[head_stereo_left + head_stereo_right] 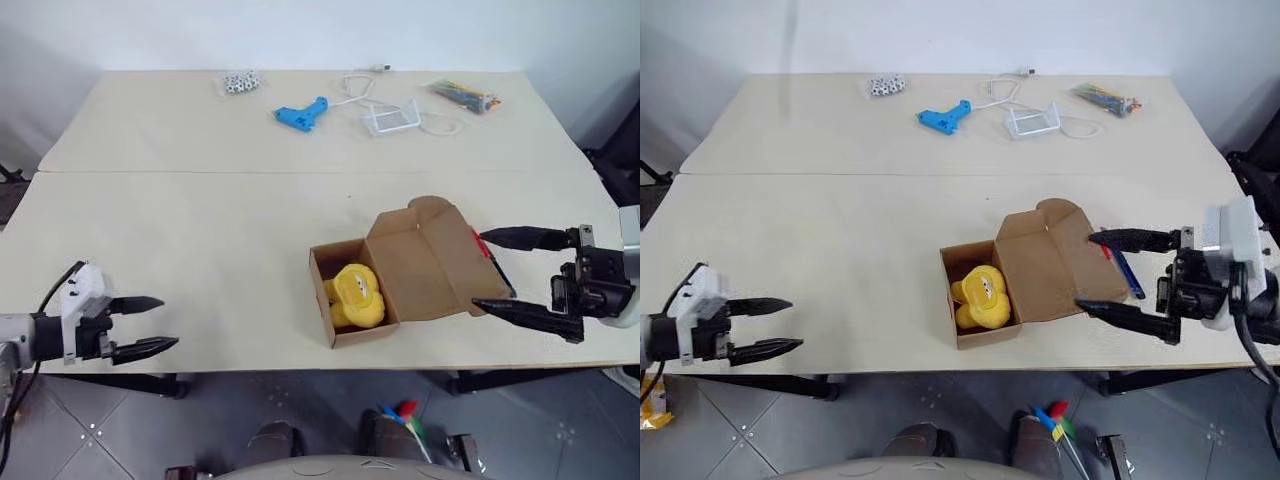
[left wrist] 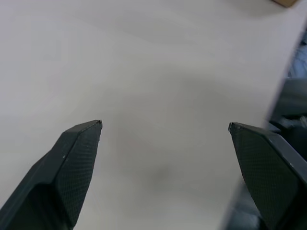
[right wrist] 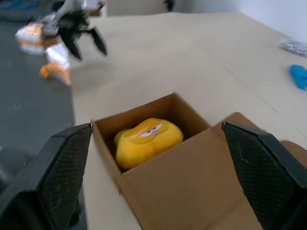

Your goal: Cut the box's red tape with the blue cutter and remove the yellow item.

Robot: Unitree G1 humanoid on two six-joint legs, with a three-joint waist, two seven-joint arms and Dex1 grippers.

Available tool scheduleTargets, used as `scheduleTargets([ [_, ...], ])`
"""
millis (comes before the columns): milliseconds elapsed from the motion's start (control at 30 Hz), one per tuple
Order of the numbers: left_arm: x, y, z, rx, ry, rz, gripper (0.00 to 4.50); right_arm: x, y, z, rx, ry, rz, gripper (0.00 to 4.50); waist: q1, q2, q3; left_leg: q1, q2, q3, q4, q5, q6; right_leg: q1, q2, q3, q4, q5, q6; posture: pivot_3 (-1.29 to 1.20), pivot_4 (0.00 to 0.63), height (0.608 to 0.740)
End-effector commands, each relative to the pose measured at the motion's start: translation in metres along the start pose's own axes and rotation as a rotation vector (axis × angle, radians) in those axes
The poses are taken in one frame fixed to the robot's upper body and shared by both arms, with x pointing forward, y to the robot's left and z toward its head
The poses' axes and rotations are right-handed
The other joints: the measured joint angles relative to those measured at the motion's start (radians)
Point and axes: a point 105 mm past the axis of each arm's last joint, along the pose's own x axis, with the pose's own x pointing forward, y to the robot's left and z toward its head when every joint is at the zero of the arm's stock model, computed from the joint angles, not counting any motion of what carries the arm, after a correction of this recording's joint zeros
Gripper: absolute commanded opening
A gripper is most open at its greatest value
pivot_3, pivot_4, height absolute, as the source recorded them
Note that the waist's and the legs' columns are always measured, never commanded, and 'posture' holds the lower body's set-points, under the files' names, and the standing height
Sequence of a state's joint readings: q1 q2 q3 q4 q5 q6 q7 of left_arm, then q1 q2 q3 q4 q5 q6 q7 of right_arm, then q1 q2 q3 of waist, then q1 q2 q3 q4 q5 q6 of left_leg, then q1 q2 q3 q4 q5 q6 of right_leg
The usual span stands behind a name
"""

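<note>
Matt cardboard box (image 1: 420,265); seemingly plush yellow item (image 1: 355,295).

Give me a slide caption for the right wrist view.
Open end effector facing the opened box with the yellow item inside.

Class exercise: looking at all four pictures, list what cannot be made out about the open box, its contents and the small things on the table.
- The blue cutter: mostly hidden behind the box flap, head views.
- The red tape: only a sliver at the flap's edge.
- The yellow item: its underside is hidden by the box walls.
- The far packets: too small to identify.
- The right end effector is open, holding nothing.
</note>
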State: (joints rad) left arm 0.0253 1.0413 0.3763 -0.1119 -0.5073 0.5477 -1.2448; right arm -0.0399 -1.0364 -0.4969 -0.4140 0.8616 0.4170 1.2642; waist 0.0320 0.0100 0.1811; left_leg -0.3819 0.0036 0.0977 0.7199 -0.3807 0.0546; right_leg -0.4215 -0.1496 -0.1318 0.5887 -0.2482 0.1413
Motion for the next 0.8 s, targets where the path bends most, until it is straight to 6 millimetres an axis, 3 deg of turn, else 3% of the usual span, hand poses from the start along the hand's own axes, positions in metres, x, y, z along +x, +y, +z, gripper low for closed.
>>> scheduleTargets([
  [33,0.027,-0.024,0.064,0.123,-0.052,-0.147,4.48,-0.014,0.006,0.001,-0.061,0.065,0.034,4.5,0.012,0.0,0.0,0.001,-0.001,-0.001,0.0,0.0,0.0,0.002,0.0,0.001,0.0,0.0,0.0,0.0,0.15,0.74],
  [200,0.078,-0.027,0.123,0.162,-0.003,-0.175,4.48,-0.029,0.009,0.001,-0.063,0.099,-0.008,4.5,0.018,0.0,0.0,0.013,-0.004,-0.001,-0.002,0.0,0.001,0.013,0.0,0.004,0.0,0.0,0.0,0.0,0.15,0.74],
  [267,0.109,-0.05,0.162,0.241,-0.055,-0.306,4.48,-0.04,0.011,0.001,-0.065,0.117,-0.066,4.5,0.021,0.0,0.0,0.014,-0.007,0.0,-0.002,0.0,0.0,0.013,0.001,0.004,0.001,0.0,0.0,0.0,0.15,0.74],
  [300,0.126,-0.06,0.17,0.29,-0.021,-0.353,4.48,-0.044,0.015,-0.002,-0.056,0.131,-0.086,4.5,0.026,0.0,0.001,0.013,-0.007,-0.001,-0.001,0.0,0.0,0.013,0.001,0.003,0.002,0.0,0.0,0.0,0.15,0.74],
  [367,0.142,-0.066,0.174,0.335,0.044,-0.377,4.48,-0.046,0.02,-0.004,-0.044,0.148,-0.1,4.5,0.026,-0.001,0.001,0.012,-0.007,-0.002,-0.001,0.0,0.0,0.013,0.002,0.002,0.002,0.0,0.001,0.0,0.15,0.74],
  [500,0.187,-0.06,0.176,0.406,0.154,-0.283,4.48,-0.038,0.03,0.0,-0.048,0.127,-0.144,4.5,0.003,-0.001,0.001,0.014,-0.006,0.001,-0.004,0.0,-0.001,0.012,0.003,0.003,-0.001,0.0,0.0,0.0,0.15,0.74],
  [800,0.216,-0.079,0.163,0.52,0.283,-0.363,4.48,-0.022,0.043,0.008,-0.046,0.072,-0.214,4.5,0.003,-0.002,0.002,0.012,-0.004,-0.001,-0.001,0.001,-0.001,0.012,0.002,0.004,-0.001,-0.001,-0.001,0.0,0.15,0.74],
])
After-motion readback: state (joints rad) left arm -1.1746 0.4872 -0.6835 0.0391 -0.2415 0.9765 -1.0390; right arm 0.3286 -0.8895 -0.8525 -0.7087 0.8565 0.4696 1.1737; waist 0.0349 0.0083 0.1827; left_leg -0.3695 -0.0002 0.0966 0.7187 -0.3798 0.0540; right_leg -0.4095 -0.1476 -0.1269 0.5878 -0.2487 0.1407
